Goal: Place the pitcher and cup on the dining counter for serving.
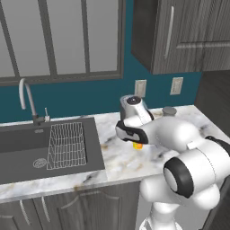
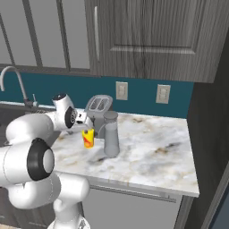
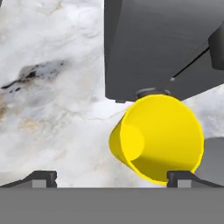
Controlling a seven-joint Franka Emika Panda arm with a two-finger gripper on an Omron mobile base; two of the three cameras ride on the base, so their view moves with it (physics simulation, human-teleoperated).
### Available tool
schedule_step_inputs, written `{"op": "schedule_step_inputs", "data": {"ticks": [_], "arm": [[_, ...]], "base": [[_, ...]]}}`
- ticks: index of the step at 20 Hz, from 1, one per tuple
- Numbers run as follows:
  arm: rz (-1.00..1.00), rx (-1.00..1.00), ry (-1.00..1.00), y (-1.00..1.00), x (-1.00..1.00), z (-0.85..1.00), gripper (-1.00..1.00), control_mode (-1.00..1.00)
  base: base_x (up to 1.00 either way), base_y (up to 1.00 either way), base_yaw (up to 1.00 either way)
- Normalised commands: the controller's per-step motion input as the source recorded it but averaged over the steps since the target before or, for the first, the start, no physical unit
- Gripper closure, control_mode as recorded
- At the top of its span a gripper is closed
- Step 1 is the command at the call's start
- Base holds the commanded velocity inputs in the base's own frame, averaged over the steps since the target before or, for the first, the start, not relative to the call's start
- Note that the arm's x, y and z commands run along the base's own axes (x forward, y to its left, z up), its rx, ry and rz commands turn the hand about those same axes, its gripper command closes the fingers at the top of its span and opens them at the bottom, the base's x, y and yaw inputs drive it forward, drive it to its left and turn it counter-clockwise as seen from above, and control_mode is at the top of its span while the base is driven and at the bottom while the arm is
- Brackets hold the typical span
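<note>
Hand view is showing the gripper (image 3: 111, 177) spread wide, off-centre over the cup (image 3: 157, 138); descending risks tipping it against the toaster (image 3: 162, 43).

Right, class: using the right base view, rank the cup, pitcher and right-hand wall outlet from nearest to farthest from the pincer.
1. Cup, just below the open pincer.
2. Pitcher, right of the cup.
3. Right-hand wall outlet, on the teal wall far right.

The cup (image 2: 88, 138) stands just beside the pitcher (image 2: 111, 134) on the marble worktop (image 2: 156, 156).
</note>
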Motion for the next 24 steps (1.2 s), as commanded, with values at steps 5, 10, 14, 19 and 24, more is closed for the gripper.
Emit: {"op": "schedule_step_inputs", "data": {"ticks": [5,10,14,19,24], "arm": [[0.0,-0.02,0.0,-0.04,0.09,-0.36,-1.0,-1.0],[0.0,-0.01,0.0,-0.04,0.07,-0.32,-1.0,-1.0],[0.0,0.0,0.0,-0.05,0.0,-0.29,-1.0,-1.0],[0.0,0.0,0.0,-0.07,0.0,-0.24,-1.0,-1.0],[0.0,0.0,0.0,-0.03,0.0,-0.11,-1.0,-1.0]], "base": [[0.0,0.0,0.0],[0.0,0.0,0.0],[0.0,0.0,0.0],[0.0,0.0,0.0],[0.0,0.0,0.0]]}}
